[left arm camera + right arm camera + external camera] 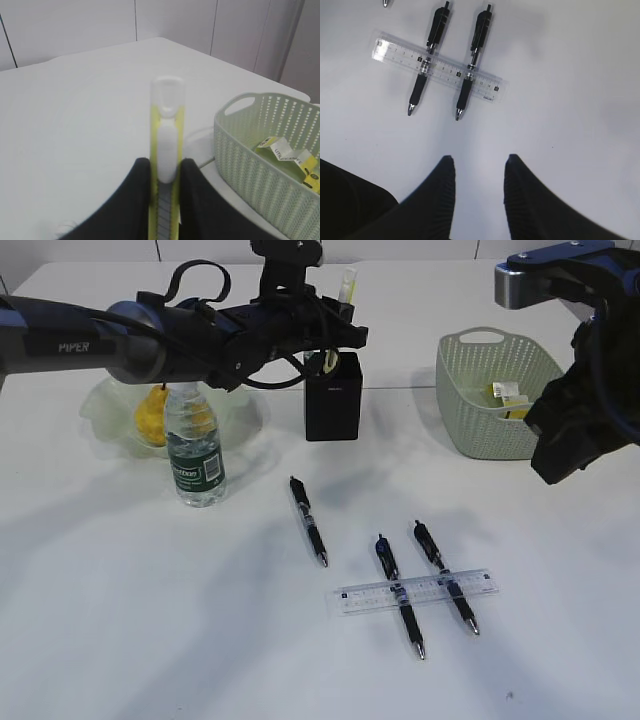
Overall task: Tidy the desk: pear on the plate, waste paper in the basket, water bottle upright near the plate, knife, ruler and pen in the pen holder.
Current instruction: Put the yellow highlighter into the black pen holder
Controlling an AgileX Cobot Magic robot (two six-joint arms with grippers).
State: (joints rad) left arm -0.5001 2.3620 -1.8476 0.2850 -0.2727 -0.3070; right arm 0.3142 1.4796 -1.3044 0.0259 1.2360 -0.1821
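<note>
My left gripper [166, 161] is shut on the yellow-and-white knife [167, 135], which stands upright above the black pen holder [332, 405]. In the exterior view the knife [347, 288] pokes up past the left gripper [338, 335], and its lower end is at the holder's mouth. The pear [150, 415] lies on the pale plate [100, 405], with the water bottle [195, 450] upright in front of it. The clear ruler [415, 592] lies across two pens [400, 595] [445, 575]; a third pen [308, 520] lies alone. Waste paper [510, 398] sits in the basket [500, 435]. My right gripper [479, 159] hangs open and empty.
The right arm [580, 430] hovers in front of the basket at the right edge. In the right wrist view the ruler [440, 67] and two pens [427, 55] [472, 57] lie ahead of the jaws. The left wrist view shows the basket [260, 165] to the right.
</note>
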